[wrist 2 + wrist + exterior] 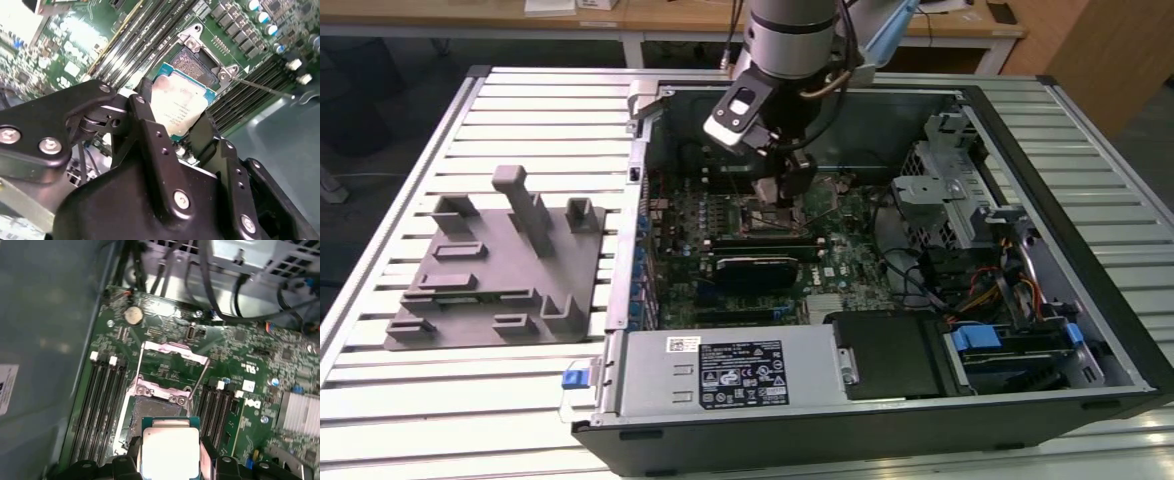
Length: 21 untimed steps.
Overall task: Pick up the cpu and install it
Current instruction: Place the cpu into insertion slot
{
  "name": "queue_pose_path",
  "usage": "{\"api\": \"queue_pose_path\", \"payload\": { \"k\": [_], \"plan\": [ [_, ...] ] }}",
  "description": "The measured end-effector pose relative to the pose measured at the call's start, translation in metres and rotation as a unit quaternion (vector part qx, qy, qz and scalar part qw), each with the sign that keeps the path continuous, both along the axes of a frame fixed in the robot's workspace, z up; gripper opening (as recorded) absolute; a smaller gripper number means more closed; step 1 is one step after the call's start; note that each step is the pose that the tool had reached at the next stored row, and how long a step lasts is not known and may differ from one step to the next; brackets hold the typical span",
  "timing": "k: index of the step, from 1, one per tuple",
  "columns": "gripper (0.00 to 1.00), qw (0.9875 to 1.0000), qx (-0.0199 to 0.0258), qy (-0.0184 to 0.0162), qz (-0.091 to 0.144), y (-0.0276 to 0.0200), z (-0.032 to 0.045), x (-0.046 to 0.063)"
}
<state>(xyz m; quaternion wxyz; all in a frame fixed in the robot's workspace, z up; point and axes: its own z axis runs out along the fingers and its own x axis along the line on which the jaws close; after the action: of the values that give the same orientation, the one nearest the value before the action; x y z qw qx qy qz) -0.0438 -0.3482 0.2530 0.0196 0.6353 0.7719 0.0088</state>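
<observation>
The cpu (176, 107) is a thin square chip with a pale silver top and a green edge. My gripper (172, 120) is shut on the cpu, one black finger (145, 107) on each side. In the first wrist view the cpu (170, 449) hangs just above the open dark socket (157, 412), whose metal load plate (172, 352) is swung up. In the exterior view my gripper (787, 195) reaches down into the open computer case over the green motherboard (847, 225). The socket lever (260, 86) sticks out to one side.
A grey plastic fixture (500, 265) lies on the slatted table at the exterior view's left. Inside the case (634, 140) are memory slots (102, 405) on both sides of the socket, a silver heatsink block (754, 268), cables (921, 270), a drive cage (961, 190) and the power supply (720, 375).
</observation>
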Motion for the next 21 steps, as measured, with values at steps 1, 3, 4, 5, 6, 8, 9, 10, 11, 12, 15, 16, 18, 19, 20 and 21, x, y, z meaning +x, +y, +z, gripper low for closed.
{"api": "queue_pose_path", "payload": {
  "k": [1, 3, 4, 5, 6, 8, 9, 10, 11, 12, 15, 16, 18, 19, 20, 21],
  "plan": [
    [0.54, 1.0000, 0.0000, 0.0000, -0.009, 0.0000, -0.0003, 0.000],
    [0.54, 0.9996, 0.0001, 0.0000, -0.028, 0.0000, -0.0011, 0.000],
    [0.54, 0.9993, 0.0001, 0.0000, -0.037, 0.0000, -0.0014, 0.000],
    [0.54, 0.9990, 0.0000, 0.0000, -0.046, 0.0000, -0.0018, 0.000],
    [0.54, 0.9985, 0.0000, 0.0000, -0.055, 0.0000, -0.0021, 0.000],
    [0.54, 0.9974, 0.0000, 0.0000, -0.073, 0.0000, -0.0029, 0.000],
    [0.54, 0.9967, 0.0000, 0.0000, -0.082, 0.0000, -0.0034, 0.000],
    [0.54, 0.9959, 0.0000, 0.0000, -0.091, 0.0000, -0.0042, 0.000],
    [0.54, 0.9941, 0.0000, 0.0000, -0.109, 0.0000, -0.0060, 0.000],
    [0.54, 0.9933, 0.0001, 0.0000, -0.116, 0.0000, -0.0069, 0.000],
    [0.54, 0.9927, 0.0000, 0.0000, -0.121, 0.0002, -0.0092, 0.000],
    [0.54, 0.9928, 0.0000, 0.0000, -0.120, 0.0002, -0.0097, 0.000],
    [0.54, 0.9935, 0.0000, 0.0000, -0.114, 0.0003, -0.0106, 0.000],
    [0.54, 0.9940, 0.0000, 0.0000, -0.109, 0.0003, -0.0111, 0.000],
    [0.54, 0.9945, 0.0000, 0.0000, -0.105, 0.0003, -0.0116, 0.000],
    [0.54, 0.9948, 0.0000, 0.0000, -0.102, 0.0003, -0.0119, 0.000]
  ]
}}
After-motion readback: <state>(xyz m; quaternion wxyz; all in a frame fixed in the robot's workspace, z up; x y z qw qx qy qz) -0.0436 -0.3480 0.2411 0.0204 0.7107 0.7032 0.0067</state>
